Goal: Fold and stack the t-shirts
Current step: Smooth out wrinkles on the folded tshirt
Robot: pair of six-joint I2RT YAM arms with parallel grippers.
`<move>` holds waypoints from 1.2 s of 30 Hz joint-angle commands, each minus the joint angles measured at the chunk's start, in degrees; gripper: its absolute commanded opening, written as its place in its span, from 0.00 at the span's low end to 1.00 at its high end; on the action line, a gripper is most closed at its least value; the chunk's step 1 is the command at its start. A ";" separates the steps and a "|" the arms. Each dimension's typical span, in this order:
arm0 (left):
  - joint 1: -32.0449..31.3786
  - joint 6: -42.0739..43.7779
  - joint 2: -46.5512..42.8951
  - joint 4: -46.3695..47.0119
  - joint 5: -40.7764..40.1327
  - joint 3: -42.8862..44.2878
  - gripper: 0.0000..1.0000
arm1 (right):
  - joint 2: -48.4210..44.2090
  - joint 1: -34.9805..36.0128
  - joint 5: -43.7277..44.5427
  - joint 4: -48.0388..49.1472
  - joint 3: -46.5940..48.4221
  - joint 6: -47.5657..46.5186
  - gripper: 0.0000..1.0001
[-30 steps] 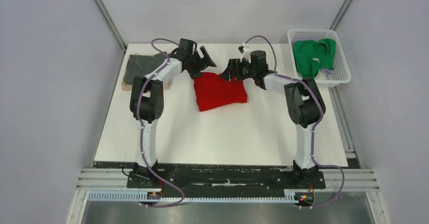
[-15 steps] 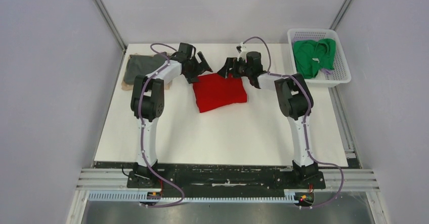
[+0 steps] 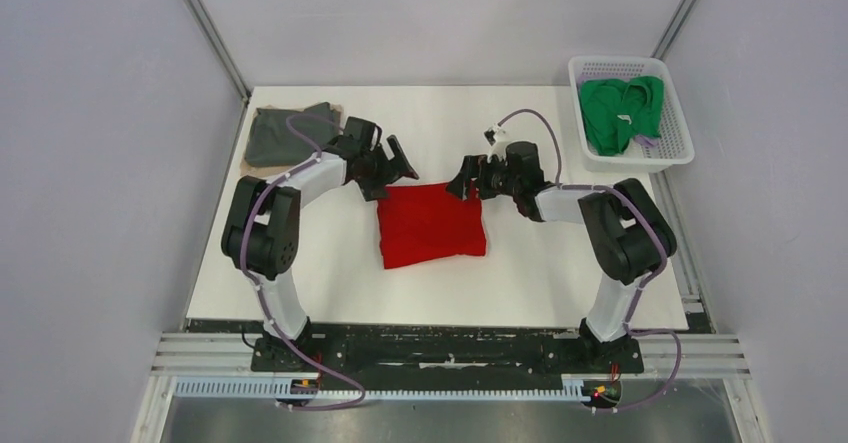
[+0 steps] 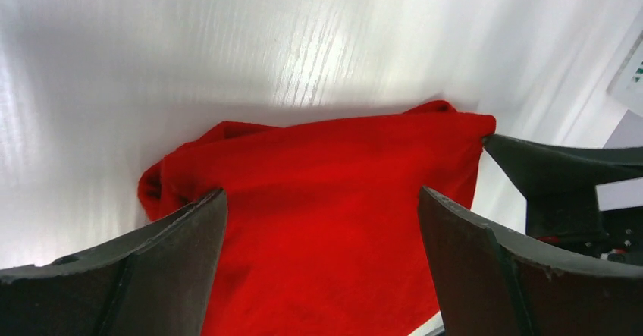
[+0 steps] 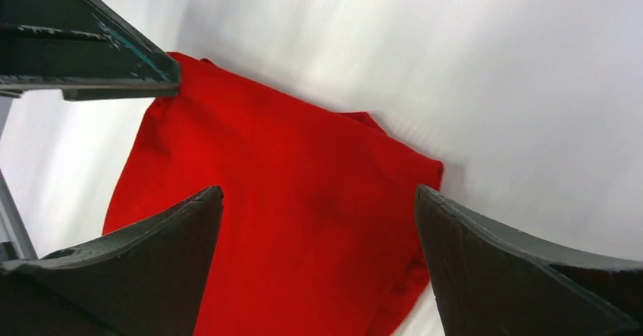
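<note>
At the middle of the white table (image 3: 330, 283) the folded red t-shirt (image 3: 432, 225) lies crosswise, just nearward of my left gripper (image 3: 392, 178) at its far-left corner and my right gripper (image 3: 462, 183) at its far-right, both spread wide and empty.

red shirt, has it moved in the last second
Yes. The red shirt has slid toward the near edge of the table, farther from the white basket, which stayed put.
</note>
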 commanded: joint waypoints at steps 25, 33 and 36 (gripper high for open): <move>-7.58 -6.09 -17.18 18.80 10.63 -30.85 1.00 | -10.75 6.87 -15.75 41.15 -34.47 16.61 0.98; -5.92 -4.53 -17.82 16.35 7.83 -35.64 1.00 | 7.22 2.93 -19.81 83.99 -41.59 38.04 0.98; -5.91 -3.38 -21.07 14.00 6.64 -34.70 1.00 | 7.15 2.91 -20.86 84.14 -40.73 37.88 0.98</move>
